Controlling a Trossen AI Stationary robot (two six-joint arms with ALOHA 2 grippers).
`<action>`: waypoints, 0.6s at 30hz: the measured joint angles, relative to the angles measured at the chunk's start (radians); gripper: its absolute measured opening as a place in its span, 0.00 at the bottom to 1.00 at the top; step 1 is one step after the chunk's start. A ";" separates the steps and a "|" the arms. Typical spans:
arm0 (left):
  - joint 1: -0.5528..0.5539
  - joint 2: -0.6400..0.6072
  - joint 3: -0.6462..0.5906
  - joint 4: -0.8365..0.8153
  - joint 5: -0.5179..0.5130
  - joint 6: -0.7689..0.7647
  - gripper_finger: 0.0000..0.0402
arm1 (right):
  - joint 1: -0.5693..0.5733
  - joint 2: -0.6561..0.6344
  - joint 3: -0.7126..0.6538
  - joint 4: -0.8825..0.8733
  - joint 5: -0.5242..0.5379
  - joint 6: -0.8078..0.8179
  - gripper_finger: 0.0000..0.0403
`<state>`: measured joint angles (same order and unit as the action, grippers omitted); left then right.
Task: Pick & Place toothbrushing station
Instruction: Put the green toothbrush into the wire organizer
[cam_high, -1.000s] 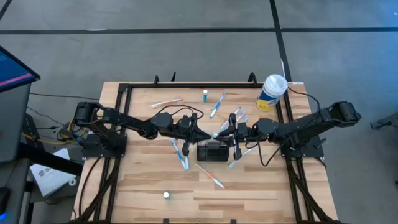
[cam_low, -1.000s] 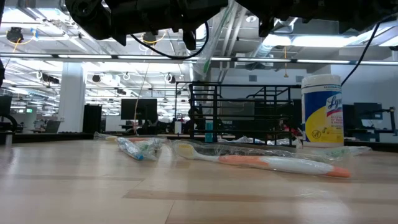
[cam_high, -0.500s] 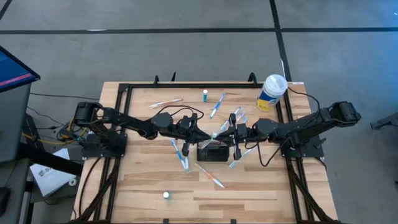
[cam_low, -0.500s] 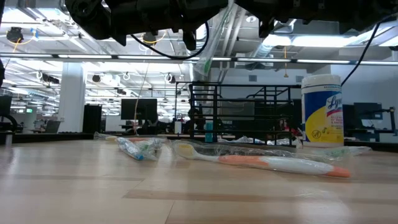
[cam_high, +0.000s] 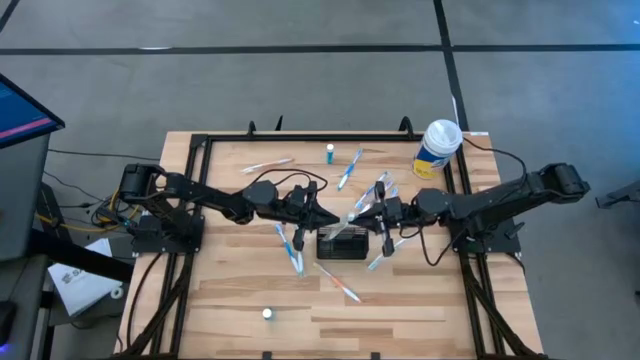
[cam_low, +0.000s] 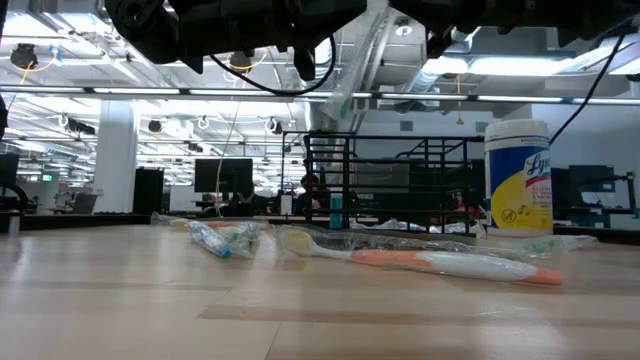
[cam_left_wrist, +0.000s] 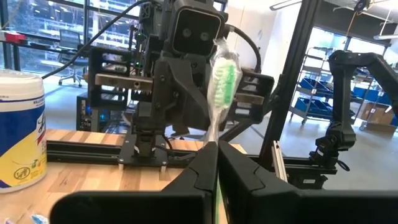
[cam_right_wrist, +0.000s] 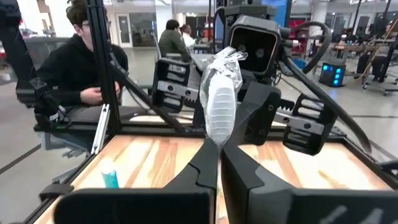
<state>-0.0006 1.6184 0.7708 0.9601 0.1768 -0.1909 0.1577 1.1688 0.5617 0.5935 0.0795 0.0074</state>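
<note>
Grippers meeting over mid-table in the high view: left gripper (cam_high: 322, 216) and right gripper (cam_high: 367, 213) facing each other just above the black holder (cam_high: 341, 245), both pinching the same wrapped toothbrush (cam_high: 343, 224). Probably lining up a brush over the holder's slots, or passing one across; hard to tell which. Holder sitting flat on the table (cam_high: 230, 300), loose wrapped brushes scattered around it, wipes canister (cam_high: 437, 148) well apart at the far right corner.

Looking level across the table in the low view: both arms hanging overhead, a wrapped brush (cam_low: 352, 70) dangling tilted between them, another toothbrush (cam_low: 420, 260) lying flat in its wrapper, canister (cam_low: 518, 178) standing upright at right. Holder showing behind the flat brush.

Looking past the left wrist's fingers (cam_left_wrist: 199, 177): closed tight, clamping the wrapper of a green-headed brush (cam_left_wrist: 222, 78), the other arm's gripper just behind.

Looking past the right wrist's fingers (cam_right_wrist: 205, 168): likewise closed, gripping the same clear-wrapped brush (cam_right_wrist: 221, 102) standing upright; a seated person (cam_right_wrist: 71, 71) beyond the table.
</note>
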 joint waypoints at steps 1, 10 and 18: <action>0.000 -0.001 0.000 0.000 0.000 0.000 0.01 | 0.000 -0.016 0.000 -0.023 0.000 0.000 0.00; 0.000 -0.059 -0.053 -0.003 0.013 -0.001 0.01 | 0.016 -0.142 0.000 -0.240 0.072 0.027 0.00; -0.003 -0.135 -0.131 0.000 0.013 -0.001 0.01 | 0.020 -0.249 0.000 -0.370 0.084 0.047 0.00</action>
<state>-0.0039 1.4833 0.6401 0.9602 0.1898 -0.1921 0.1776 0.9194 0.5617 0.2237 0.1632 0.0541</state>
